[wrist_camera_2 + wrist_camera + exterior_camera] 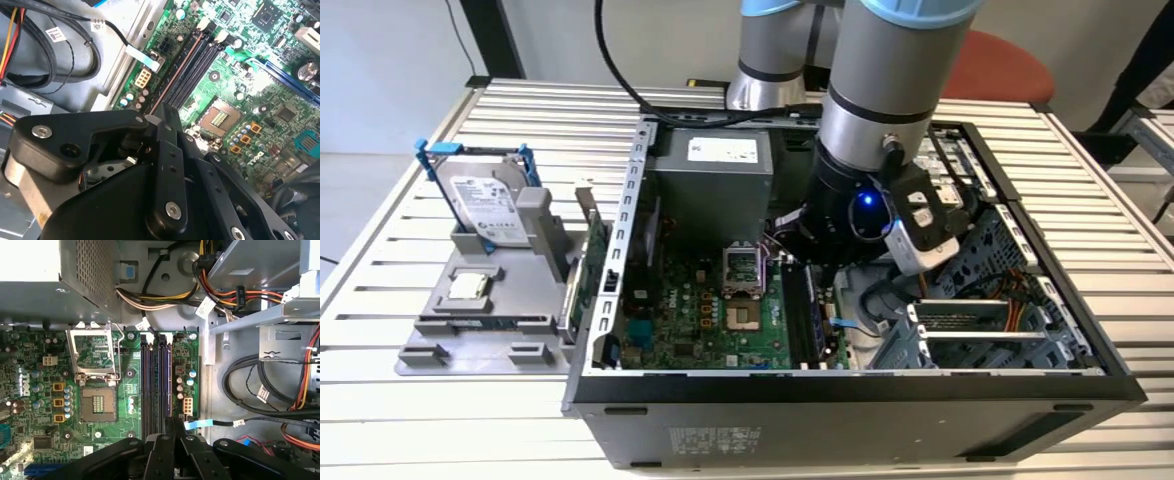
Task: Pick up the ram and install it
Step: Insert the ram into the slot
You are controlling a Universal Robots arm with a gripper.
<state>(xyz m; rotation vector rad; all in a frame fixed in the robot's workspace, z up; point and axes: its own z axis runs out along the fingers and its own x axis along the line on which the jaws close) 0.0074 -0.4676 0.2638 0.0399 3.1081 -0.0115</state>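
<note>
End effector pinches ram seated in motherboard slots.

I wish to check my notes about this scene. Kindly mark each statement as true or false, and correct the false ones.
1. The silver hard drive in a blue frame stands on the grey plastic holder, outside the computer case. True.
2. The black claw hangs over that grey holder. False: the claw is inside the open black computer case, at the long black memory slots.
3. A cooling fan covers the square processor socket. False: the socket on the green motherboard is bare, and its metal frame is flipped open.
4. The computer case lies on a table of metal slats. True.
</note>
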